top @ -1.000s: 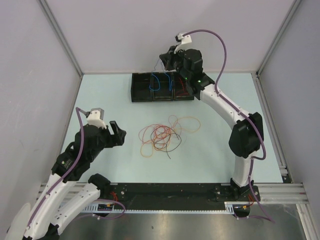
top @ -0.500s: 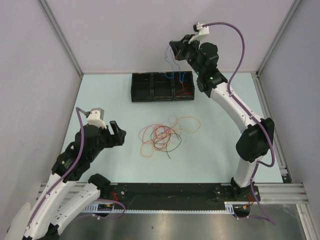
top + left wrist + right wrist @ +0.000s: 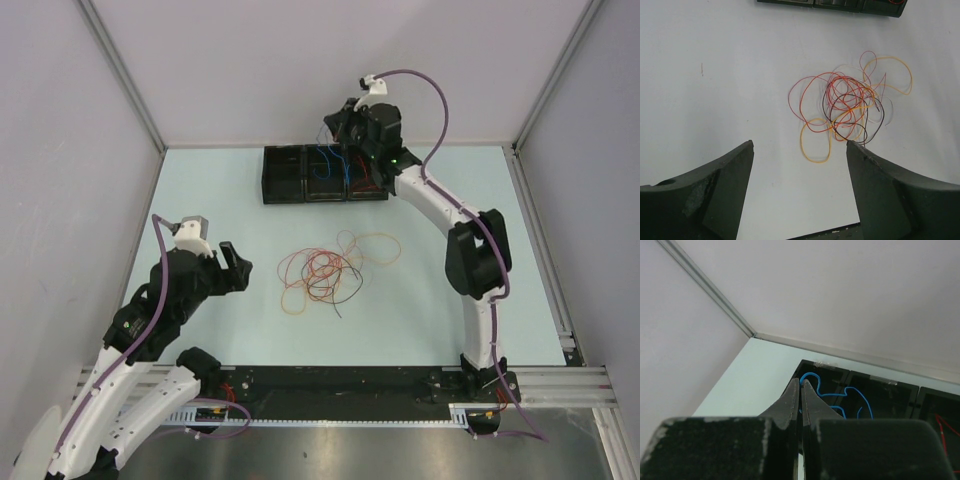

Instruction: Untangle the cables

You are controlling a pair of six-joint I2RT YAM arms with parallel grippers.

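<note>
The right pincer hangs over the far edge of the worktop, its fingers pressed together on the end of a blue cable. From the tips the cable droops in loose curls into the black tray below, across its middle compartment. A red cable already lies in the right one.

The left pincer sits at the near left with its fingers wide apart and nothing between them. It faces the remaining cables, a knot of red, orange-yellow and black loops flat on the middle of the worktop, well apart from the tray.

These wires look almost weightless and quite limp, so they will probably sag and drag their neighbours rather than hold any shape. An outlying loop, such as the orange-yellow one at the near left of the knot, or a free end seems the best hold. The crossed centre would likely lift as one clump.
</note>
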